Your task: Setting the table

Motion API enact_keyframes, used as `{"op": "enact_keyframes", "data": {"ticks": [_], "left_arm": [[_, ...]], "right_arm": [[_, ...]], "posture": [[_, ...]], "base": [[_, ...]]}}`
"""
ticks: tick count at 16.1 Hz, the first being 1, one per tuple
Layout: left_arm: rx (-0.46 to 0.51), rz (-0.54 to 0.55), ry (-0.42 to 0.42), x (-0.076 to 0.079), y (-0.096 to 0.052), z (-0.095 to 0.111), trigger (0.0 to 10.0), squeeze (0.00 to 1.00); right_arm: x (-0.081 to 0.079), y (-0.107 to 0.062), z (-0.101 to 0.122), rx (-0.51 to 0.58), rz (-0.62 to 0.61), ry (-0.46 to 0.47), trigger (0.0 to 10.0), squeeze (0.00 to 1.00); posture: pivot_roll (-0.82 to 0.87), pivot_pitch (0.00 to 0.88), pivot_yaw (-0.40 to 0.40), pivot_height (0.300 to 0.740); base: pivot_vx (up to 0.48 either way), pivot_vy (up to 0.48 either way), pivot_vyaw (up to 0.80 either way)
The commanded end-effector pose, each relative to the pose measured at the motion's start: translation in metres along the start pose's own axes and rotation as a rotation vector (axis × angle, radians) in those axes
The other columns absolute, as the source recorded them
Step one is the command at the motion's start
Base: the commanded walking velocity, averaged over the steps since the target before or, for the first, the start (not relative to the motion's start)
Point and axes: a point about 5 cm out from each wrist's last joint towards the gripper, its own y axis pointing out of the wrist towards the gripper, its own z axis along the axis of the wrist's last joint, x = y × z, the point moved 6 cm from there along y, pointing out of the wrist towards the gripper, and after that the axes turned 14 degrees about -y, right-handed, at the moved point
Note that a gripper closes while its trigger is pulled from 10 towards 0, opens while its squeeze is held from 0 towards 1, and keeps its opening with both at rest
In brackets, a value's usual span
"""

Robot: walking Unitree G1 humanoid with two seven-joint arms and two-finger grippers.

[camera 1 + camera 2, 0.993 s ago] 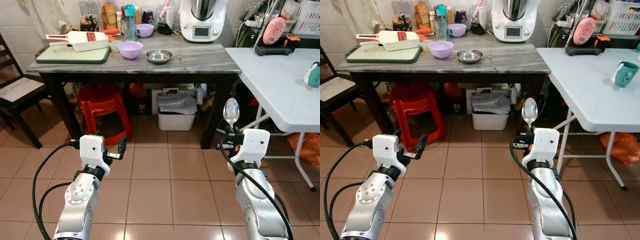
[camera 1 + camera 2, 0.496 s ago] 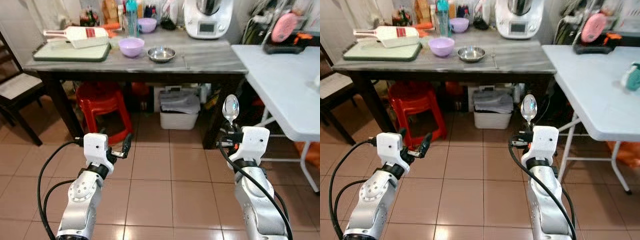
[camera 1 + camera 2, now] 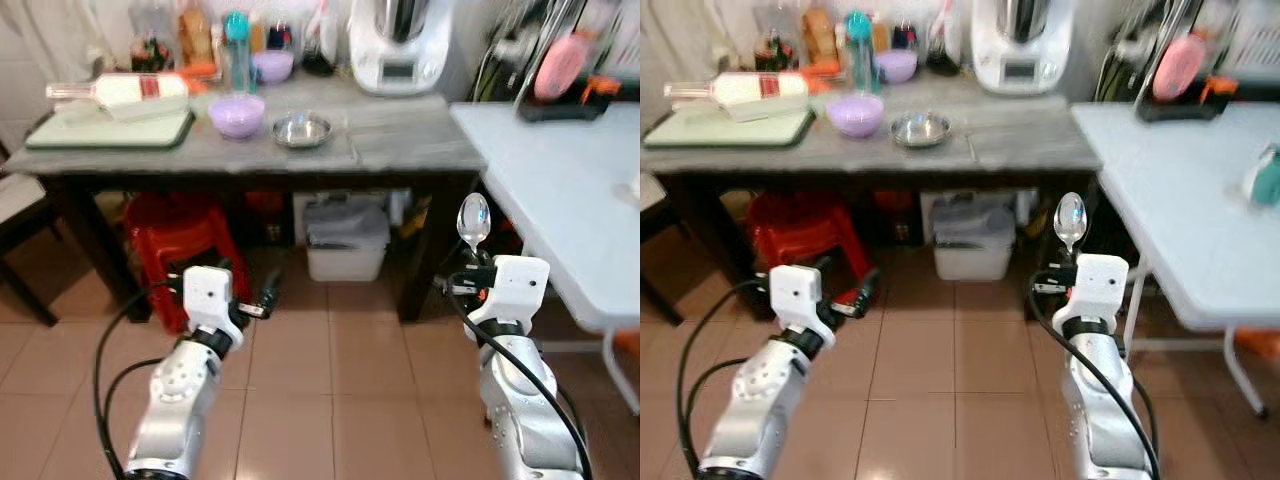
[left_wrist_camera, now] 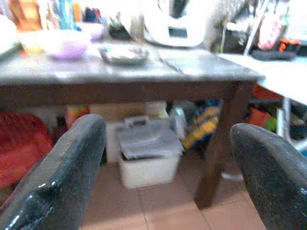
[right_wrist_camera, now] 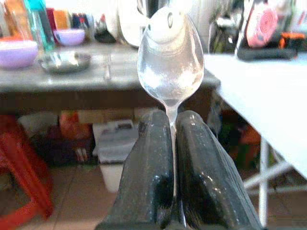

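Our right gripper point(image 5: 171, 143) pinches a spoon point(image 5: 168, 52) upright before the grey table point(image 3: 400, 140); our left gripper point(image 4: 168, 158) hangs spread.

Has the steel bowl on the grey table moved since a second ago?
No. The steel bowl still sits just right of the purple bowl on the grey table; only the camera shifted.
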Motion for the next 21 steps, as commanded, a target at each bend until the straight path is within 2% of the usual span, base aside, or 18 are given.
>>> {"op": "enact_keyframes", "data": {"ticks": [1,5,19,21], "left_arm": [[0.007,0.026,0.015,-0.0101,-0.0028,0.0057,10.0,0.0],[0.003,0.015,0.011,-0.0054,-0.0006,0.0045,10.0,0.0],[-0.003,0.007,0.008,-0.0006,0.0013,0.0019,10.0,0.0],[-0.005,0.006,0.007,-0.0003,0.0014,0.0015,10.0,0.0]], "right_arm": [[-0.0093,0.0021,0.0088,0.028,0.02,0.011,10.0,0.0],[-0.0081,0.0021,0.0085,0.028,0.016,0.009,10.0,0.0],[-0.0076,0.0027,0.0094,0.031,0.017,0.006,10.0,0.0],[-0.0073,0.0027,0.0092,0.03,0.014,0.005,10.0,0.0]], "posture": [[0.05,0.0,0.003,0.74],[0.04,0.0,0.008,0.74],[0.04,0.0,0.005,0.74],[0.03,0.0,0.007,0.74]], "base": [[0.48,0.0,0.0],[0.48,0.0,0.0],[0.341,0.0,0.0],[0.313,0.0,0.49]]}}
